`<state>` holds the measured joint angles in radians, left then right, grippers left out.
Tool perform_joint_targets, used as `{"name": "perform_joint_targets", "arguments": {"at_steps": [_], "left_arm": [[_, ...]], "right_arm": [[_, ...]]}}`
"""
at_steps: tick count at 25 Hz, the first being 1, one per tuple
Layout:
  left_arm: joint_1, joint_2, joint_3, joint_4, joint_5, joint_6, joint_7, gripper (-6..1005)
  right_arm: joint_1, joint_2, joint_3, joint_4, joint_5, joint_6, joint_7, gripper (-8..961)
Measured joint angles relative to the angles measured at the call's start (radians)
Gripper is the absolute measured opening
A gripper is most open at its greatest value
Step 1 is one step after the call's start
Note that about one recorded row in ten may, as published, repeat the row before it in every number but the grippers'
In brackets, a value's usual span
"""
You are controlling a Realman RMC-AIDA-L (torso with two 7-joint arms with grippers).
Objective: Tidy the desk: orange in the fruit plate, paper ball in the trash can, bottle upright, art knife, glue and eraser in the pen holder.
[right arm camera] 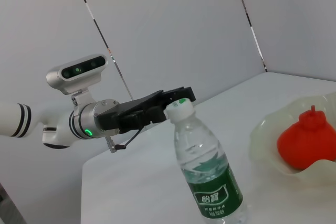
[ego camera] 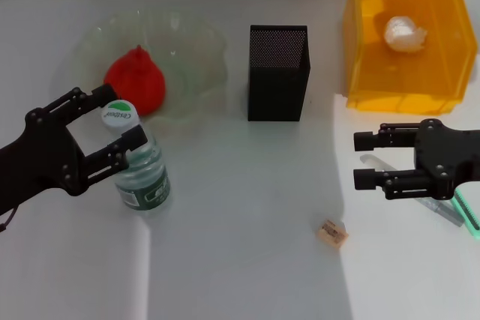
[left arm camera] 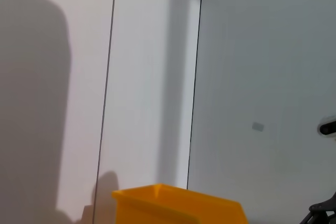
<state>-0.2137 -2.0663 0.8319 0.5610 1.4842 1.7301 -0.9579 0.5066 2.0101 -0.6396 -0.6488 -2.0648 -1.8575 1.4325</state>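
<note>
Bottle (ego camera: 142, 177) stands upright beside the fruit plate (ego camera: 202, 58); left gripper (ego camera: 120, 131) fingers are spread around its cap, apparently not gripping. Back straight out without clipping it. Right gripper (ego camera: 365, 160), parted, hovers near a flat tool.

A white table (ego camera: 240, 260) carries everything. The pen holder (ego camera: 277, 73) stands on it, with the fruit plate (ego camera: 202, 73) to its left, the trash can (ego camera: 401, 43) to its right, and the upright bottle (ego camera: 142, 177), the eraser (ego camera: 331, 232) and a flat tool (ego camera: 442, 210) nearer the robot.

Red-orange orange (ego camera: 136, 80) in a pale green plate (ego camera: 196, 95); black mesh pen holder (ego camera: 277, 73); yellow-orange trash can (ego camera: 405, 73); bottle (ego camera: 142, 174) with green label, white cap.
</note>
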Motion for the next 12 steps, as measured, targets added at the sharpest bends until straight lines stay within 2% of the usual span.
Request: {"name": "perform_joint_targets", "arguments": {"at_steps": [4,7,9,12], "left_arm": [[0.001,0.001,-0.031,0.000,-0.001,0.029,-0.001,717],[0.003,0.002,-0.113,-0.001,-0.002,0.118,-0.013,800],[0.006,0.006,-0.203,0.001,-0.002,0.213,-0.058,856],[0.022,0.026,-0.234,0.059,-0.003,0.282,-0.167,854]], "right_arm": [[0.003,0.002,0.000,0.000,0.000,0.000,0.000,677],[0.004,0.002,0.005,0.000,0.001,0.000,0.000,676],[0.004,0.002,0.008,0.000,0.005,0.000,0.000,676],[0.010,0.002,0.010,-0.001,0.008,0.001,0.000,675]]}}
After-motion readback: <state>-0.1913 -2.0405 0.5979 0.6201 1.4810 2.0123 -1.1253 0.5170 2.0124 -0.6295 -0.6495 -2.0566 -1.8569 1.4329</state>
